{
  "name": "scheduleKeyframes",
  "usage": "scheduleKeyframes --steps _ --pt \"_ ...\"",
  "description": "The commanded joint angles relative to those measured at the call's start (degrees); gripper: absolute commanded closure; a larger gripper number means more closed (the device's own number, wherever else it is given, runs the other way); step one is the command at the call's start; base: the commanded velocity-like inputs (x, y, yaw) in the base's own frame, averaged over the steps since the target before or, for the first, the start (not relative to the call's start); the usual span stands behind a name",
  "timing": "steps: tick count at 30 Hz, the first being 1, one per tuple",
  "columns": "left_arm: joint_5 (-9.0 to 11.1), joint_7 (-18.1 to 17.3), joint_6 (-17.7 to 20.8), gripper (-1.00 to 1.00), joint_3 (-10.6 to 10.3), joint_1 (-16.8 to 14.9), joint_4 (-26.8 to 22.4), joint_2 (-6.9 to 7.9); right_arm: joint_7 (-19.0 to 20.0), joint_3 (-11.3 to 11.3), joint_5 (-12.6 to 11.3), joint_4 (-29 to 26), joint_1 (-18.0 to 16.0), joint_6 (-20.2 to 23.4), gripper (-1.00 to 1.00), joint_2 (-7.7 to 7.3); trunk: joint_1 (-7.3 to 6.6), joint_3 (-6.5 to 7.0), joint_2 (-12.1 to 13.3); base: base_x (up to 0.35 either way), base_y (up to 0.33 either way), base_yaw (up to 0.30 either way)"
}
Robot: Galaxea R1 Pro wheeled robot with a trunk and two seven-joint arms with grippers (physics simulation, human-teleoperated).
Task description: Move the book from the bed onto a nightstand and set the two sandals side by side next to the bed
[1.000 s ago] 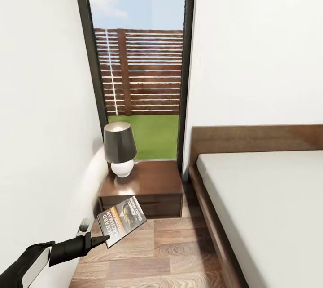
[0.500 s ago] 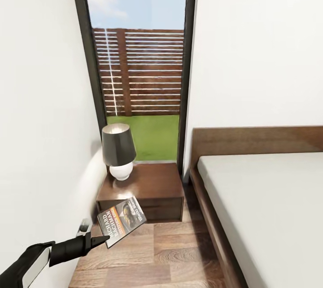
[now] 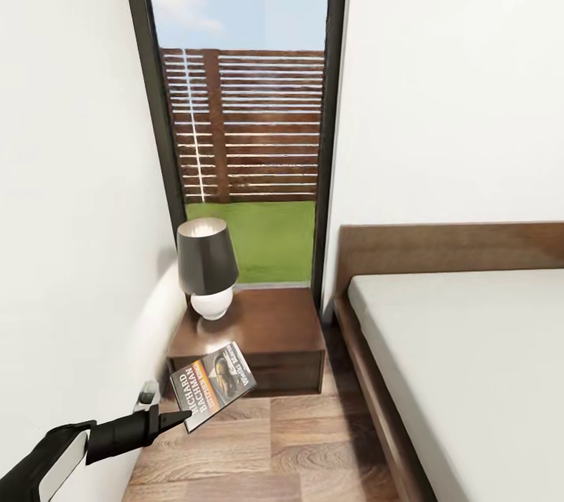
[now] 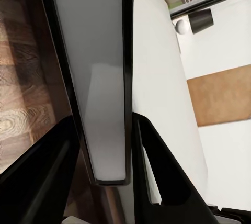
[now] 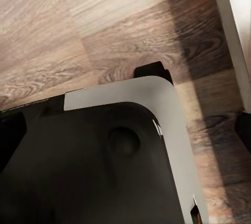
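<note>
Holding the book [image 3: 212, 395] by its near lower edge in the left gripper [image 3: 185, 417], black fingers pinched tight on it, cover tilted up and showing white lettering, an orange band and a picture. Hanging the book in the air above the wood-plank floor [image 3: 313, 447], just in front of the nightstand [image 3: 266, 337], overlapping its near left corner in the head view, apart from its top. Standing the nightstand far and left of the bed [image 3: 462, 361], tucked between the white left wall and the bed's dark frame, under the tall dark-framed window [image 3: 244, 118]. Carrying on the nightstand's far left part a lamp [image 3: 207, 267] with a dark shade and a round white base; glossy brown top bare nearer and to the right. Showing one closed drawer front, contents hidden. Lying pale and plain, the mattress at the right, headboard against the far wall.

Seen from the left wrist camera: clamping the book edge-on [image 4: 99, 93], a long pale slab with dark borders, running between the two black fingers [image 4: 162, 166], each pressed against one face of it.

Seen from the right wrist camera: looking down at floor planks past dark and pale grey robot bodywork [image 5: 115, 156]; right gripper's fingers hidden, opening impossible to tell
</note>
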Motion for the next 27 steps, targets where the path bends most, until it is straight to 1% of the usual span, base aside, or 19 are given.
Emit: scheduleKeyframes --steps 1,27 --pt "0.5 0.0 0.5 1.00 -0.3 0.0 0.0 0.08 0.4 0.5 -0.5 0.2 -0.1 -0.3 -1.00 0.02 0.01 -0.06 0.0 0.117 0.082 0.000" --pt "0.5 0.1 0.5 1.00 -0.2 0.0 0.0 0.10 0.4 0.5 -0.5 0.2 -0.1 -0.3 -1.00 0.02 0.01 -0.06 0.0 0.117 0.096 0.000"
